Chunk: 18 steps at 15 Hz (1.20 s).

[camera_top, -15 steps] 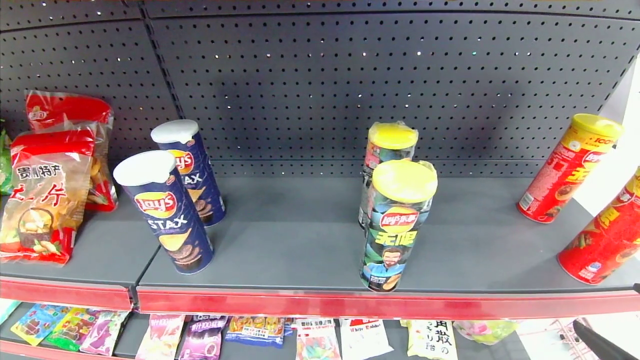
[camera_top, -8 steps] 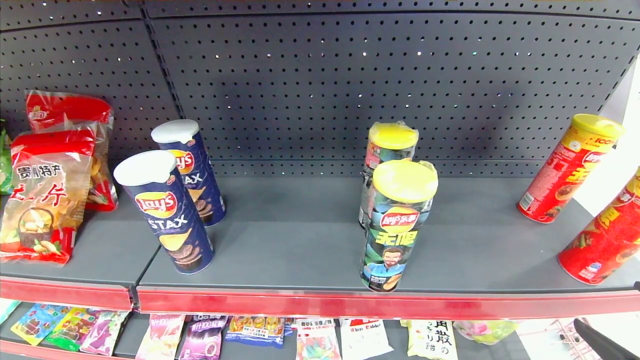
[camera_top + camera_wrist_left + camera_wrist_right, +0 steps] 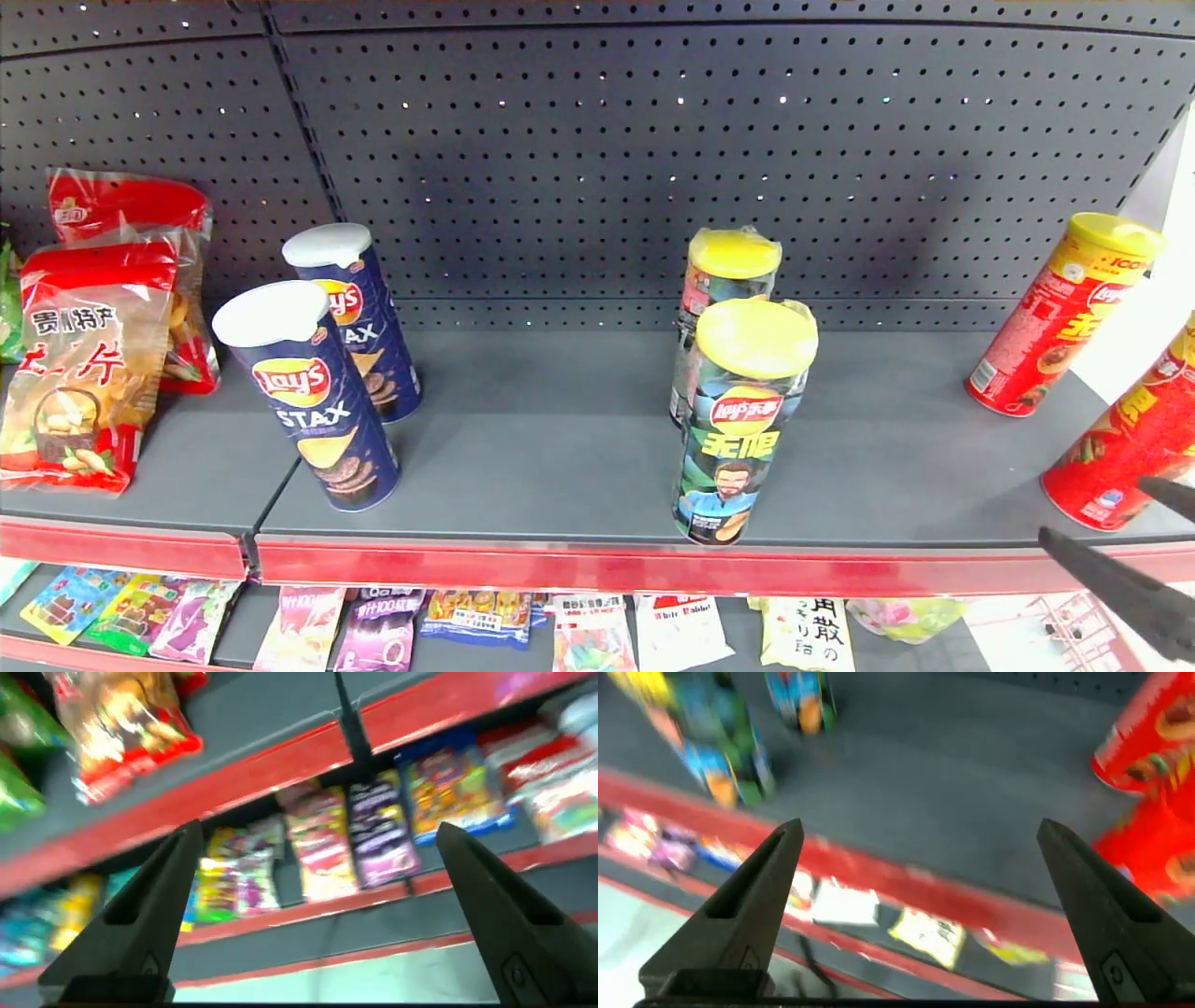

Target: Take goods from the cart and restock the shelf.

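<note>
On the grey shelf stand two blue chip cans, two dark cans with yellow lids and two red cans. My right gripper is at the shelf's front edge on the far right, just before the nearer red can. It is open with nothing between its fingers. In the right wrist view the gripper faces the shelf front, the red cans to one side and the yellow-lidded cans to the other. My left gripper is open and empty, facing lower shelves of snack packets.
Red snack bags lean at the shelf's left end. Small packets line the shelf below. A wide bare stretch lies between the blue cans and the yellow-lidded cans. A pink wire frame shows at the lower right.
My right gripper has risen from the lower right corner up to the shelf's front edge by the nearer red can. The cans have not moved.
</note>
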Tool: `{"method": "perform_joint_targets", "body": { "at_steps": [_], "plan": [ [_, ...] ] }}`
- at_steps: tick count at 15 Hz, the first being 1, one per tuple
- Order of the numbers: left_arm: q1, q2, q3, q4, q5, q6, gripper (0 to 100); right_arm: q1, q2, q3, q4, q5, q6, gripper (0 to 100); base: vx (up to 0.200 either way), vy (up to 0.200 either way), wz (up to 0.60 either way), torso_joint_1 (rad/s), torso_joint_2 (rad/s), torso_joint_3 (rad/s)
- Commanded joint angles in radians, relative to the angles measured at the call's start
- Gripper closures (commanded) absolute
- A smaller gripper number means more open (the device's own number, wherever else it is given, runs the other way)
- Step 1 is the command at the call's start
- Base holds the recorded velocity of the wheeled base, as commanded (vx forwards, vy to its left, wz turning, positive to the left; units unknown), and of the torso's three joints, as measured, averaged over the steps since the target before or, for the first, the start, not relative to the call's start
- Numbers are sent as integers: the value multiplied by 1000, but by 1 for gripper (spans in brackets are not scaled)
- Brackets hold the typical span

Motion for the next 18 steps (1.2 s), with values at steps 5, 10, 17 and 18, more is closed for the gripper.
{"method": "perform_joint_targets", "body": {
  "at_steps": [5, 10, 17, 18],
  "plan": [
    [11, -49, 8, 2, -108, -238, 0, 39, 46, 42, -22, 6, 9, 0, 0, 0, 0, 0, 0, 0],
    [14, -106, 11, 3, -225, -231, 0, 59, -18, 117, -19, 34, -48, 0, 0, 0, 0, 0, 0, 0],
    [17, -157, 11, 3, -211, -224, 0, 95, -67, 128, -15, 19, -70, 0, 0, 0, 0, 0, 0, 0],
    [17, -157, 11, 5, -211, -228, 0, 76, -158, 143, 1, 8, -65, 0, 0, 0, 0, 0, 0, 0]
  ]
}}
